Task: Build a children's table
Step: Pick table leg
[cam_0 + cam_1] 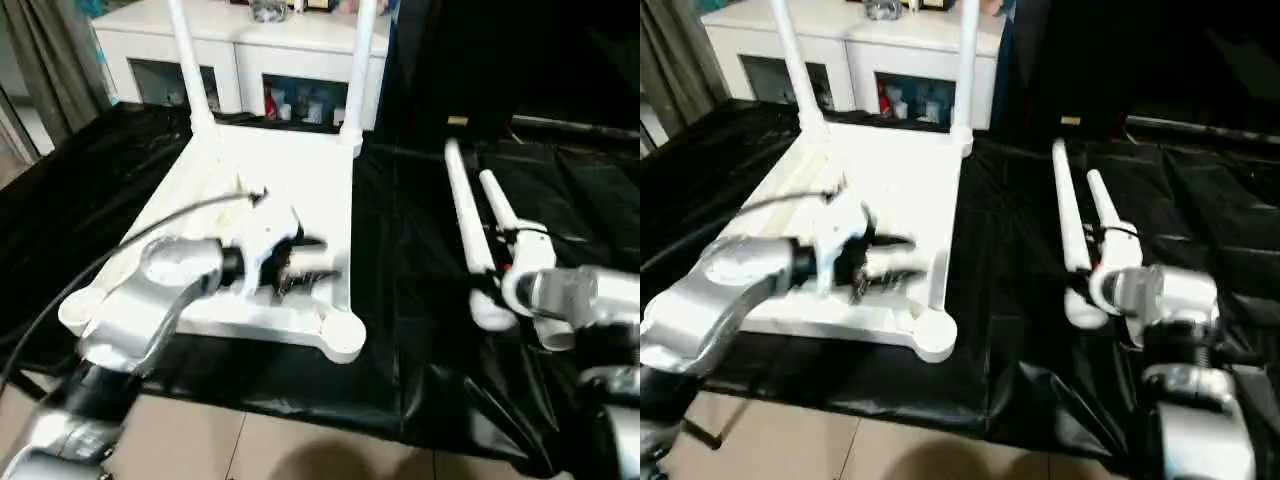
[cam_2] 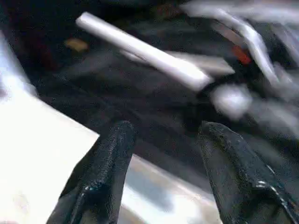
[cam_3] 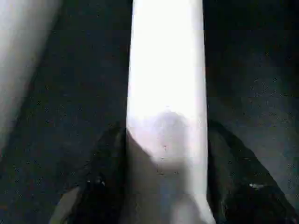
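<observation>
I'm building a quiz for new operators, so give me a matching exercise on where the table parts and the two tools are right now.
Column one:
1. tabletop
2. fitted legs
3. right tool
4. left tool

Column two:
A. standing upright at the far corners
B. closed around a loose leg lying on the black cloth
C. lying upside down on the cloth
D. open, above the tabletop's near edge, gripping nothing

Pairs: 1-C, 2-A, 3-B, 4-D
</observation>
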`<state>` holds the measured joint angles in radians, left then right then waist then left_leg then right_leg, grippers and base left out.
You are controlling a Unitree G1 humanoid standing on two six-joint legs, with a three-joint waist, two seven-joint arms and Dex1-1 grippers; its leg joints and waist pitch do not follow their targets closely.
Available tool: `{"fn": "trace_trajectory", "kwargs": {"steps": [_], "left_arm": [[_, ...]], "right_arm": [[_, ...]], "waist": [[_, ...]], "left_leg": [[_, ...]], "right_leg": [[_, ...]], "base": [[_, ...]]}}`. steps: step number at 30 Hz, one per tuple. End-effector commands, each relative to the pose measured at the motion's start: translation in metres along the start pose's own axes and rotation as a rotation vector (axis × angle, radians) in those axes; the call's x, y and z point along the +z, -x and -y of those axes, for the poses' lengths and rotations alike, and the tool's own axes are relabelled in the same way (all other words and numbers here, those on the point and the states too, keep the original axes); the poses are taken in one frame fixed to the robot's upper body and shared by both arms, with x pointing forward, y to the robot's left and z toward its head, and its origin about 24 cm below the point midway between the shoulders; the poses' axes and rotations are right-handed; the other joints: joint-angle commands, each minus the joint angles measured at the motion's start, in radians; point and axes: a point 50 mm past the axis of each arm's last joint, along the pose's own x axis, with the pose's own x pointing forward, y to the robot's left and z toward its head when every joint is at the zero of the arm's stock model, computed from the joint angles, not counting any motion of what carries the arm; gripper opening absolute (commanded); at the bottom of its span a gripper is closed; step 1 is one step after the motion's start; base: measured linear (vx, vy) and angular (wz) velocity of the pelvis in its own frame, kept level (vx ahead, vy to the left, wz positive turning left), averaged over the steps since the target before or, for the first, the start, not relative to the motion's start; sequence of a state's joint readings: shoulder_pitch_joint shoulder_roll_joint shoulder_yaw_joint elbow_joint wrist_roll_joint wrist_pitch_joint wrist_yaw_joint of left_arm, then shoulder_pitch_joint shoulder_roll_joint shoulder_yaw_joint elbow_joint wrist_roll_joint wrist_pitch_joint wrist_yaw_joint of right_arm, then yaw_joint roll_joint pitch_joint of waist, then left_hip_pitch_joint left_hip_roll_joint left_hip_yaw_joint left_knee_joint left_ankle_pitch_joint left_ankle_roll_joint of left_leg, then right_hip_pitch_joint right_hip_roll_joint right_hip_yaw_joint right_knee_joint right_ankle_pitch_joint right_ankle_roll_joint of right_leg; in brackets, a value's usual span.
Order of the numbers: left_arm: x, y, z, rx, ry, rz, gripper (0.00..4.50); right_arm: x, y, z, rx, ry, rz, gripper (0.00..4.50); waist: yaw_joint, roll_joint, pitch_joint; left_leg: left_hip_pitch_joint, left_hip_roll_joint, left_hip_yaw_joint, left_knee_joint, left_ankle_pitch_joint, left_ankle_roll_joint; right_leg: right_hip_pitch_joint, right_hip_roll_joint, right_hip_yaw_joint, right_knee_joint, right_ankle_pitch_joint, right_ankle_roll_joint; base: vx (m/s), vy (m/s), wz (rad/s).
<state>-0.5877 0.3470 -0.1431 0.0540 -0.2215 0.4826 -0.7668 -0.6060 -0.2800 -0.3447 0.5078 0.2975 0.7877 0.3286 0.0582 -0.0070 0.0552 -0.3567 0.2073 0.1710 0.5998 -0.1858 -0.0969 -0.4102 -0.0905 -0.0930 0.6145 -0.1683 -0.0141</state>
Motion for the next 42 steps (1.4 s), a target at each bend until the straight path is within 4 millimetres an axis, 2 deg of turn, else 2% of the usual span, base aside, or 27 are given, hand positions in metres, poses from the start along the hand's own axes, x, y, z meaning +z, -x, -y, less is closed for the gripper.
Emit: {"fn": "trace_trajectory", "kwargs": {"steps": [1, 2, 3, 5, 6, 7, 9, 10, 12, 15, 16, 18, 20, 24, 27, 30, 31, 32, 37, 42], "left_arm": [[0.007, -0.003, -0.009, 0.075, 0.079, 0.054, 2.98], [0.011, -0.01, -0.008, 0.07, 0.198, 0.095, 3.01], [0.014, -0.015, -0.007, 0.052, 0.268, 0.119, 3.1], [0.019, -0.023, -0.003, 0.02, 0.362, 0.153, 3.41], [0.021, -0.027, -0.001, -0.003, 0.412, 0.184, 3.41], [0.021, -0.027, -0.001, -0.003, 0.412, 0.184, 3.55], [0.025, -0.034, 0.002, -0.041, 0.484, 0.22, 3.69], [0.026, -0.038, 0.003, -0.051, 0.512, 0.227, 3.8], [0.026, -0.043, 0.004, -0.054, 0.537, 0.229, 3.92], [0.027, -0.05, 0.005, -0.048, 0.574, 0.251, 4.13], [0.027, -0.05, 0.005, -0.048, 0.574, 0.251, 4.22], [0.03, -0.051, 0.006, -0.05, 0.614, 0.274, 4.27], [0.031, -0.051, 0.007, -0.051, 0.632, 0.282, 4.5], [0.031, -0.054, 0.009, -0.034, 0.656, 0.281, 4.5], [0.029, -0.056, 0.003, 0.034, 0.694, 0.258, 4.5], [0.028, -0.057, 0.001, 0.055, 0.703, 0.249, 4.5], [0.028, -0.057, 0.0, 0.066, 0.701, 0.246, 4.32], [0.028, -0.057, -0.001, 0.077, 0.707, 0.246, 4.15], [0.031, -0.056, -0.001, 0.086, 0.74, 0.267, 3.92], [0.034, -0.057, 0.005, 0.053, 0.758, 0.278, 3.39]], "right_arm": [[0.027, 0.01, -0.011, 0.13, 0.025, 0.203, 1.96], [0.028, 0.014, -0.025, 0.259, 0.05, 0.253, 1.96], [0.028, 0.016, -0.034, 0.339, 0.064, 0.272, 1.96], [0.025, 0.022, -0.05, 0.476, 0.084, 0.292, 1.96], [0.024, 0.025, -0.058, 0.54, 0.079, 0.297, 1.96], [0.024, 0.025, -0.058, 0.54, 0.079, 0.297, 1.96], [0.02, 0.03, -0.07, 0.64, 0.082, 0.306, 1.96], [0.017, 0.033, -0.076, 0.686, 0.106, 0.304, 1.96], [0.012, 0.035, -0.084, 0.742, 0.132, 0.305, 1.96], [0.004, 0.037, -0.091, 0.787, 0.159, 0.294, 1.96], [0.004, 0.037, -0.091, 0.787, 0.159, 0.294, 1.96], [0.001, 0.039, -0.094, 0.813, 0.188, 0.284, 1.96], [0.0, 0.04, -0.095, 0.828, 0.199, 0.281, 1.96], [-0.002, 0.042, -0.102, 0.851, 0.248, 0.274, 1.96], [-0.006, 0.036, -0.104, 0.807, 0.335, 0.235, 1.96], [-0.006, 0.033, -0.104, 0.775, 0.345, 0.23, 1.96], [-0.005, 0.032, -0.105, 0.769, 0.346, 0.231, 1.96], [-0.005, 0.03, -0.107, 0.759, 0.352, 0.233, 1.96], [-0.006, 0.026, -0.109, 0.711, 0.392, 0.226, 1.96], [-0.009, 0.025, -0.112, 0.696, 0.431, 0.214, 1.96]], "waist": [[0.007, -0.005, -0.076], [0.01, -0.002, -0.075], [0.016, -0.004, -0.079], [0.02, -0.005, -0.082], [0.02, -0.002, -0.082], [0.023, -0.002, -0.082], [0.024, -0.002, -0.083], [0.029, 0.003, -0.083], [0.033, -0.001, -0.081], [0.037, -0.005, -0.077], [0.04, -0.003, -0.076], [0.039, -0.005, -0.075], [0.039, -0.005, -0.074], [0.04, -0.005, -0.075], [0.037, -0.006, -0.075], [0.037, -0.005, -0.075], [0.036, -0.006, -0.074], [0.037, 0.0, -0.075], [0.033, -0.002, -0.077], [0.033, -0.001, -0.076]], "left_leg": [[-0.009, 0.006, -0.002, -0.068, -0.169, 0.005], [-0.003, 0.007, 0.008, -0.061, -0.167, 0.013], [-0.005, 0.006, 0.009, -0.057, -0.14, 0.036], [-0.015, 0.007, 0.003, -0.058, -0.085, 0.065], [-0.015, 0.007, 0.003, -0.058, -0.076, 0.072], [-0.012, 0.008, 0.004, -0.056, -0.07, 0.083], [-0.012, 0.007, 0.006, -0.055, -0.063, 0.093], [-0.009, 0.008, 0.006, -0.055, -0.066, 0.094], [-0.009, 0.009, 0.005, -0.057, -0.082, 0.094], [-0.007, 0.01, 0.005, -0.061, -0.113, 0.074], [-0.004, 0.012, 0.005, -0.062, -0.125, 0.066], [-0.007, 0.012, 0.004, -0.063, -0.133, 0.058], [-0.01, 0.009, 0.004, -0.063, -0.139, 0.054], [-0.013, 0.01, 0.001, -0.064, -0.124, 0.055], [-0.013, 0.008, 0.002, -0.062, -0.12, 0.052], [-0.013, 0.007, 0.002, -0.062, -0.119, 0.052], [-0.013, 0.007, 0.002, -0.063, -0.12, 0.054], [-0.012, 0.009, 0.0, -0.063, -0.12, 0.053], [-0.012, 0.009, 0.001, -0.061, -0.107, 0.057], [-0.012, 0.009, 0.002, -0.061, -0.113, 0.059]], "right_leg": [[0.066, -0.041, 0.037, -0.077, -0.301, -0.126], [0.058, -0.039, 0.041, -0.079, -0.267, -0.144], [0.064, -0.04, 0.043, -0.073, -0.206, -0.173], [0.07, -0.039, 0.04, -0.063, -0.138, -0.197], [0.07, -0.038, 0.04, -0.062, -0.125, -0.203], [0.067, -0.039, 0.041, -0.062, -0.106, -0.217], [0.068, -0.039, 0.042, -0.063, -0.096, -0.228], [0.067, -0.04, 0.042, -0.063, -0.093, -0.23], [0.067, -0.039, 0.042, -0.066, -0.105, -0.226], [0.066, -0.042, 0.042, -0.076, -0.179, -0.197], [0.063, -0.045, 0.042, -0.079, -0.201, -0.193], [0.065, -0.045, 0.042, -0.081, -0.224, -0.179], [0.067, -0.045, 0.041, -0.084, -0.247, -0.163], [0.067, -0.045, 0.04, -0.083, -0.241, -0.148], [0.065, -0.042, 0.04, -0.085, -0.238, -0.142], [0.065, -0.043, 0.04, -0.086, -0.248, -0.136], [0.065, -0.043, 0.039, -0.086, -0.248, -0.137], [0.065, -0.043, 0.04, -0.083, -0.237, -0.143], [0.067, -0.042, 0.041, -0.078, -0.175, -0.169], [0.068, -0.043, 0.041, -0.077, -0.169, -0.182]], "base": [[0.0, 0.0, 0.0], [0.0, 0.0, 0.0], [0.0, 0.0, 0.0], [0.0, 0.0, 0.0], [0.0, 0.0, 0.0], [0.0, 0.0, 0.0], [0.0, 0.0, 0.0], [0.0, 0.0, 0.0], [0.0, 0.0, 0.0], [0.0, 0.0, 0.0], [0.0, 0.0, 0.0], [0.0, 0.0, 0.0], [0.0, 0.0, 0.0], [0.0, 0.0, 0.0], [0.0, 0.0, 0.0], [0.0, 0.0, 0.0], [0.0, 0.0, 0.0], [0.0, 0.0, 0.0], [0.0, 0.0, 0.0], [0.0, 0.0, 0.0]]}}
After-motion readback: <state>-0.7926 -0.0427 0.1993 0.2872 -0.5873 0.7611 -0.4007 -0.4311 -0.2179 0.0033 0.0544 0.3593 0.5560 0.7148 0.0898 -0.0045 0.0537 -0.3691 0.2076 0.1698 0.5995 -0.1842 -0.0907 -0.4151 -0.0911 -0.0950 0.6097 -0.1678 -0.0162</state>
